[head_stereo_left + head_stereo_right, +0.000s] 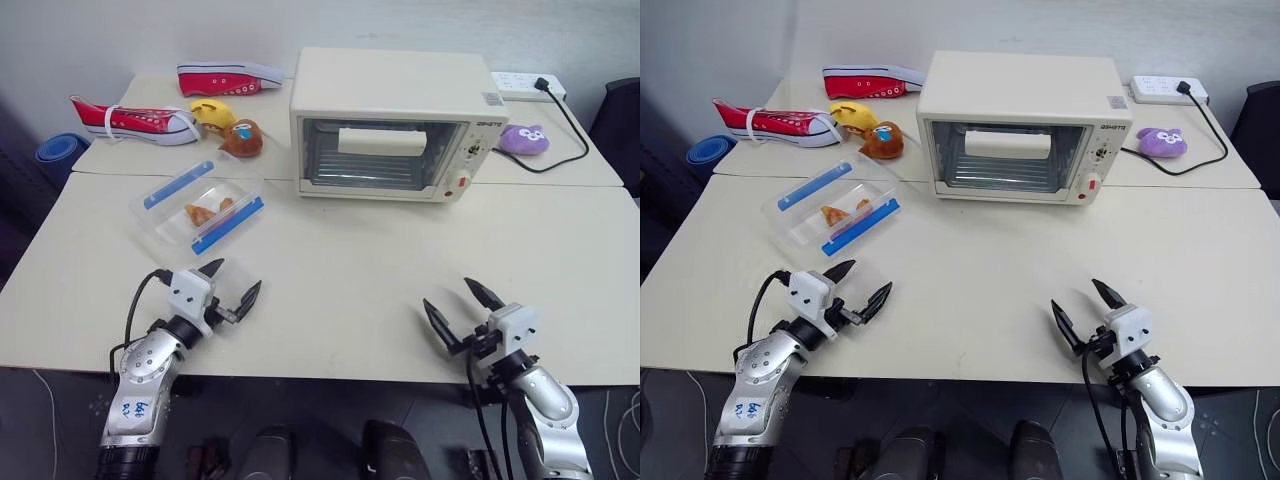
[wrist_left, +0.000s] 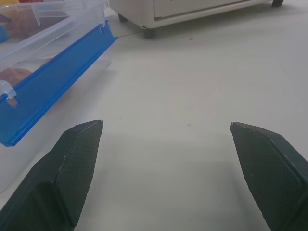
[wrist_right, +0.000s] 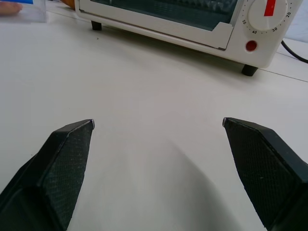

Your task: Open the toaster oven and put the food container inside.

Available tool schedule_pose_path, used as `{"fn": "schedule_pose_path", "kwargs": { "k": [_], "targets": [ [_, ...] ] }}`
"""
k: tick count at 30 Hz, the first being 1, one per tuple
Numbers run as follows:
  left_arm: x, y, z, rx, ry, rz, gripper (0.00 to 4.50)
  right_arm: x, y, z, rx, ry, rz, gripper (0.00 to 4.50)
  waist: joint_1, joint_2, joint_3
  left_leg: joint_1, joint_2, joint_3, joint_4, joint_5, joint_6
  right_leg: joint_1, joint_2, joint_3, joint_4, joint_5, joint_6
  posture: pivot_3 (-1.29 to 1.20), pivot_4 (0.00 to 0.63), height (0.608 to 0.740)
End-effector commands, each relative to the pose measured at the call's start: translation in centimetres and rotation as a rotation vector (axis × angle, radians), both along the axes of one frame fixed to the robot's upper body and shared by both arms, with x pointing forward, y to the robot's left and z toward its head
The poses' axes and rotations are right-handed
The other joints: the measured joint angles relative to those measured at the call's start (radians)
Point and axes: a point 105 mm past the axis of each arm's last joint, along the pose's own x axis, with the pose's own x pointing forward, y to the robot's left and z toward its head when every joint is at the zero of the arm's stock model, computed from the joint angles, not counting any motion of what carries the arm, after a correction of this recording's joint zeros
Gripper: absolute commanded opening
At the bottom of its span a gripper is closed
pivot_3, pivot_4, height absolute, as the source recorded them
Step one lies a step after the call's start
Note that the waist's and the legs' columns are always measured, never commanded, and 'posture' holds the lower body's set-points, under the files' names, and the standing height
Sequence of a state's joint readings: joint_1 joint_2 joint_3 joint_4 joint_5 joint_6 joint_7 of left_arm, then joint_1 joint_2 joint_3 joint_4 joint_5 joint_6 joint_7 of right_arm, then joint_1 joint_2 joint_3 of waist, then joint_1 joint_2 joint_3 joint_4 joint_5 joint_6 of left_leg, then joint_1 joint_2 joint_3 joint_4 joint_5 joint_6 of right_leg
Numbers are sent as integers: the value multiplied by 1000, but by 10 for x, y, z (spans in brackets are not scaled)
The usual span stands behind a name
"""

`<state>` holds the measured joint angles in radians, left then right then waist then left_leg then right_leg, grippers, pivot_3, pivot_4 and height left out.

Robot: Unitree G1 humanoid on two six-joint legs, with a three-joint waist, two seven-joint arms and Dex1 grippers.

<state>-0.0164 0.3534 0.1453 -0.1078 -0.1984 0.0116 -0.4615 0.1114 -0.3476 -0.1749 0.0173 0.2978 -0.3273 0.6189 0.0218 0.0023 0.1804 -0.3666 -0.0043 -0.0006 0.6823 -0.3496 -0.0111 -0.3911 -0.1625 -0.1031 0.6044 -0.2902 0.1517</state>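
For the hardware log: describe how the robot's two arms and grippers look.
Both arms are silver-grey metal with rounded joint housings. Each ends in a white boxy wrist block carrying a gripper, left and right, of two black, pointed, textured fingers. Black cables loop along each forearm. The left arm bears blue handwritten markings.

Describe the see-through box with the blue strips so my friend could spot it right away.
Start at the big cream toaster oven at the back of the table. Look toward the robot's left and a little nearer: the food container lies flat there, in front of the red sneakers. It is the one clear plastic box, with blue strips along two long edges and orange-brown food inside.
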Motion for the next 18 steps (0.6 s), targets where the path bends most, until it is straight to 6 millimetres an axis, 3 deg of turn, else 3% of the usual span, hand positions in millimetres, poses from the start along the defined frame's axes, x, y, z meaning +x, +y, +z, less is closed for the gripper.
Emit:
{"fn": "schedule_pose_path", "kwargs": {
  "k": [1,3,7,11,18],
  "targets": [
    [0,4,12,7,-55,-2,4500,3,-8,22,19,-76,14,4474,0,0,0,0,0,0,0,0,0,0,0,0,0,0,0,0,150,740],
    [-1,5,24,-59,-70,-40,4500,11,-10,40,50,-110,34,4474,0,0,0,0,0,0,0,0,0,0,0,0,0,0,0,0,150,740],
    [-20,-5,66,-167,-102,-334,4500,34,-3,74,13,-146,162,4474,-7,0,0,0,1,0,1,0,0,-1,0,0,1,0,0,0,150,740],
    [-13,-1,101,-177,-128,-429,4500,64,2,102,18,-155,230,4474,-8,1,0,0,1,-1,1,0,0,1,0,-1,1,0,0,0,150,740],
    [-8,-11,133,-190,-167,-537,4500,100,25,128,21,-138,305,4474,-20,1,0,-2,0,-2,1,0,0,0,0,-2,0,0,0,0,150,740]
  ]
}}
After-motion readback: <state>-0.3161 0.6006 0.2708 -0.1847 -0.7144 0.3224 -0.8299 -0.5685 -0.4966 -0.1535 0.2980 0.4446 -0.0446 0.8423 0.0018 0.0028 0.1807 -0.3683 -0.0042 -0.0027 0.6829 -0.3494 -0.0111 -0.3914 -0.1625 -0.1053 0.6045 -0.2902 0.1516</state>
